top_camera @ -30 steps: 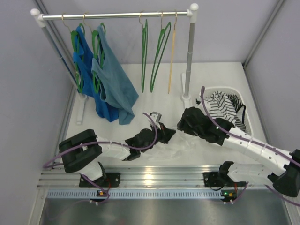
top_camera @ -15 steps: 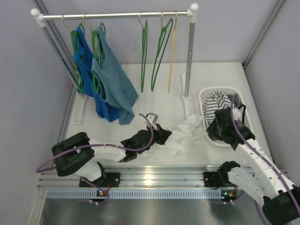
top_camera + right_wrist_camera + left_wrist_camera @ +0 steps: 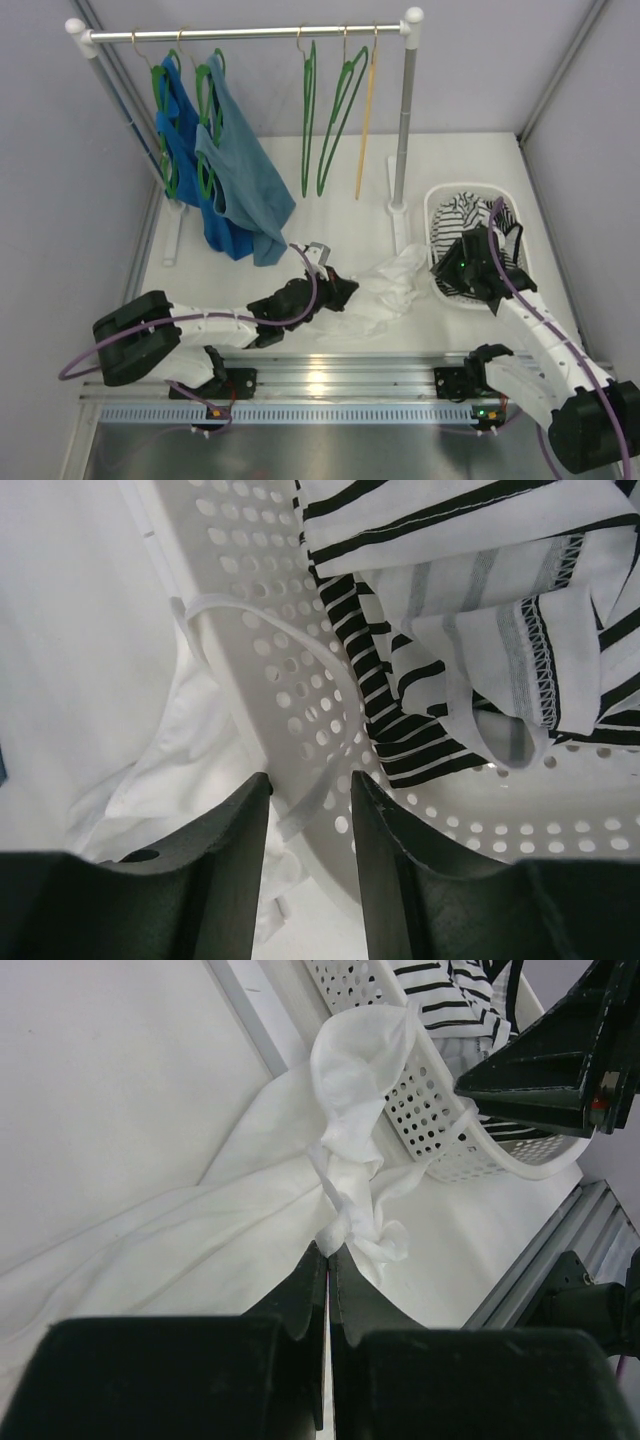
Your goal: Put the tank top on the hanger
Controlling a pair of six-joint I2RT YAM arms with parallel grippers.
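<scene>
Currently the task is at an early stage: the tank top (image 3: 385, 292) is not on any hanger and lies crumpled on the table (image 3: 330, 215), near the front edge between the two arms.

Left gripper (image 3: 327, 1256): the jaws are closed together with a fold of the white fabric pinched between them. The rest of the garment spreads away from the fingertips across the table. One bunched end rises onto the rim of the white basket (image 3: 440, 1120).

Right gripper (image 3: 308, 792): the jaws stand partly apart and hold nothing. It hovers over the near wall of the basket. A thin white strap (image 3: 250, 630) of the tank top runs across the perforated wall and passes into the gap between the fingers (image 3: 225, 860). Contact with either finger cannot be told. Loose white fabric lies just beside the left-hand finger, outside the basket. The striped garment (image 3: 450, 580) lies inside the basket and is not part of this task.

Far side: two empty green hangers (image 3: 308, 120) hang from the rail (image 3: 250, 33), well apart from the tank top. Blue tops (image 3: 235, 175) occupy other green hangers. A yellow hanger (image 3: 367, 120) hangs nearest the right post.

Judged outstanding: spreading the garment, bringing it and a green hanger together, and threading both shoulder straps.
</scene>
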